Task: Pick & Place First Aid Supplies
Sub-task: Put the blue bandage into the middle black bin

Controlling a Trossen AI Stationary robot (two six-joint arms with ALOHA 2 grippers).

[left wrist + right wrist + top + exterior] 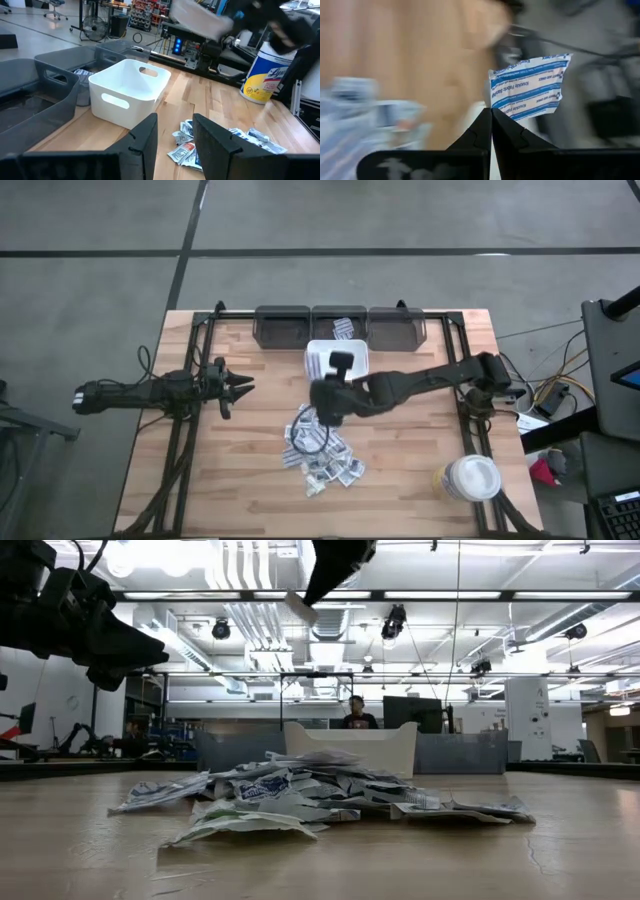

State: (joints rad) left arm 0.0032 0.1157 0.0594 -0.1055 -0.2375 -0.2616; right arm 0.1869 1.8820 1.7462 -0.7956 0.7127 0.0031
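Table: light wooden plank tabletop (400, 480), black frame rails along both sides.
Grey bins: three dark grey plastic bins (338, 326) in a row at the far edge; middle one holds a sachet or two.
White bin: white plastic bin with handle slots (131, 89), just in front of the grey row, near table centre; inside looks empty from the left wrist view.
Tub: white round lidded tub with yellow label (471, 478), near the right front corner, well apart from the pile.
Pile: heap of small flat white sachets with blue-grey print (320, 452), a few greenish, loose on the wood in front of the white bin.
Right arm: reaches across from the right side to table centre, raised above the pile's far edge.
Right gripper (491, 116): fingers together, pinching the edge of one white sachet with blue stripes (529, 87), lifted clear of the table.
Left arm: parked on the left side, above the table.
Left gripper (175, 132): fingers apart, nothing between them, aimed toward the white bin and pile.
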